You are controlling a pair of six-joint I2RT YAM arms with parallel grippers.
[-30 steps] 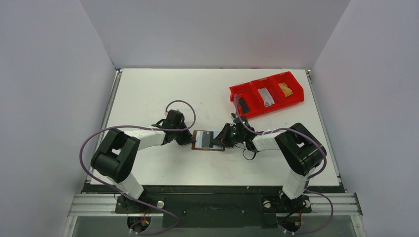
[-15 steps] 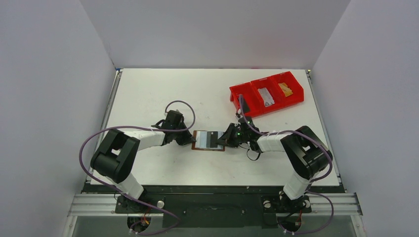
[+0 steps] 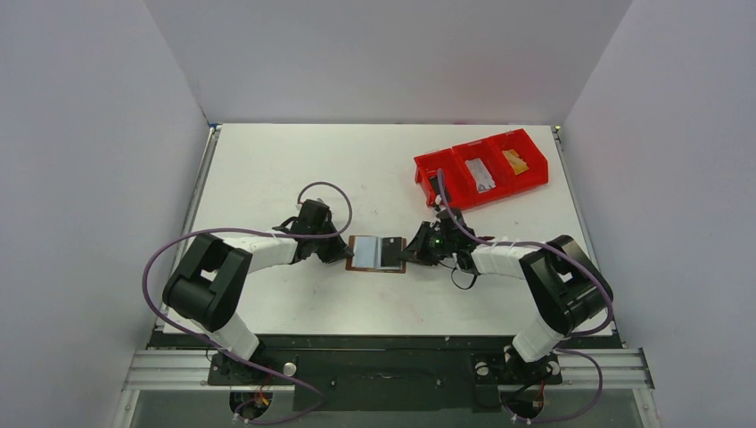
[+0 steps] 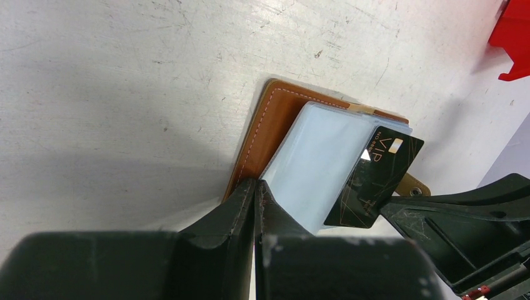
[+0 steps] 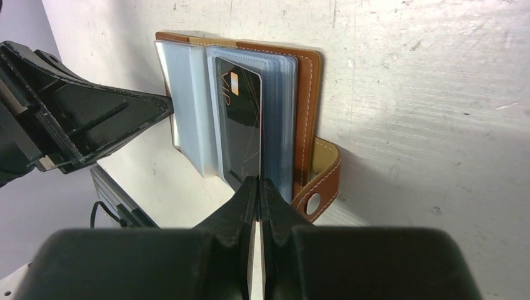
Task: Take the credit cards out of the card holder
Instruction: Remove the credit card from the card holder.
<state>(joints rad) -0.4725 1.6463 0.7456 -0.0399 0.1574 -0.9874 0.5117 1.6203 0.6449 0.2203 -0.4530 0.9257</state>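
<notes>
The brown leather card holder (image 3: 364, 253) lies open on the table between my two grippers, its pale grey-blue pockets facing up. My left gripper (image 3: 346, 253) is shut on the holder's left edge; in the left wrist view the jaws (image 4: 257, 184) pinch the leather cover (image 4: 275, 119) and the pockets. My right gripper (image 3: 410, 250) is shut on a black credit card (image 3: 390, 252). In the right wrist view the jaws (image 5: 258, 181) grip the near edge of the black card (image 5: 240, 119), which sticks partly out of the pockets beside the holder's cover (image 5: 307, 94). Any other cards in the holder are hidden.
A red three-compartment bin (image 3: 419, 167) stands at the back right, holding a black card (image 3: 440, 189), a silver card (image 3: 482, 174) and a yellow item (image 3: 514, 160). The holder's closing tab (image 5: 322, 181) lies beside my right fingers. Grey walls enclose the table.
My right gripper and arm have drawn back to the right, and the black card has come with them, partly out of the pockets. The left gripper has stayed on the holder.
</notes>
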